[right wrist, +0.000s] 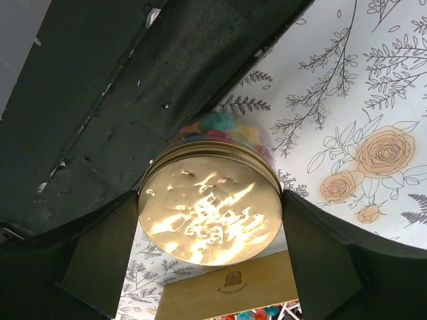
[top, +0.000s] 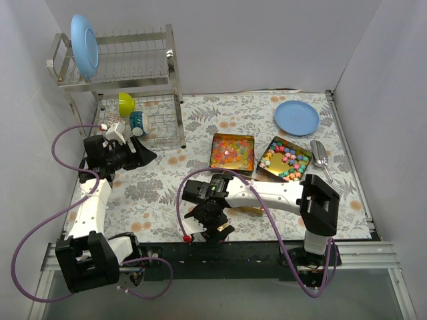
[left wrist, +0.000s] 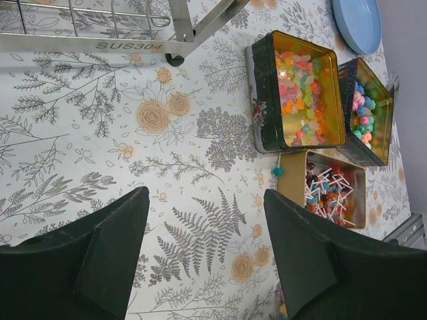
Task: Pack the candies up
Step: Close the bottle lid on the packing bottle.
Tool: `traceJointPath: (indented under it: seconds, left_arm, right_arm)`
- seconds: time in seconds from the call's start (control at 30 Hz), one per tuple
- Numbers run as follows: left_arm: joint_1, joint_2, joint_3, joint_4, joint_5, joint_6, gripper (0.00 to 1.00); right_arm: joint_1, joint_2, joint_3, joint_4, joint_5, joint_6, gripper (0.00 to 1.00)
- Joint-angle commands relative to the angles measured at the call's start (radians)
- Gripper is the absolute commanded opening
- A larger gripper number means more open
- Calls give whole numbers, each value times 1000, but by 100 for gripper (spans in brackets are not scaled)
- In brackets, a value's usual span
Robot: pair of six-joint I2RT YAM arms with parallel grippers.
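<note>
I had the right gripper (right wrist: 210,257) reached across to the near middle of the desk (top: 160,193), its jaws clamped on either side of a gold lid (right wrist: 207,200). The lid sat on a clear jar (right wrist: 257,143), and through the glass just behind the lid I could make out some of the candies (right wrist: 217,125), green, pink and yellow.

The rest of the candies lay in three gold tins to the right. The first tin (left wrist: 261,93) held pastel pieces, the second tin (left wrist: 350,143) held pink, green and blue ones, and the third tin (left wrist: 293,183), nearest the arms, held red and blue ones on white sticks. One teal piece (left wrist: 277,171) lay loose on the desk between the first and third tins.

The left gripper (left wrist: 207,260) hung over bare cloth beside the dish rack (top: 120,73), jaws spread wide with nothing between them.
</note>
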Motion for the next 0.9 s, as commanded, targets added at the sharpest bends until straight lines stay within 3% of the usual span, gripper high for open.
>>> traceJointPath:
  seconds: [0.0, 0.17, 0.3, 0.53, 0.87]
  left_arm:
    - [9, -23, -10, 17, 27, -6, 69]
    - [9, -29, -17, 18, 30, -6, 69]
    - [7, -35, -22, 18, 33, -4, 69]
    - [9, -31, -13, 17, 59, -1, 69]
    - [9, -17, 0, 14, 91, -3, 69]
  right_arm:
    - [17, -39, -37, 29, 27, 26, 82]
    - [40, -51, -85, 82, 93, 49, 85]
    - [40, -92, -116, 119, 123, 112, 98]
    - [39, -158, -109, 139, 89, 195, 98]
    - [39, -151, -8, 58, -49, 167, 98]
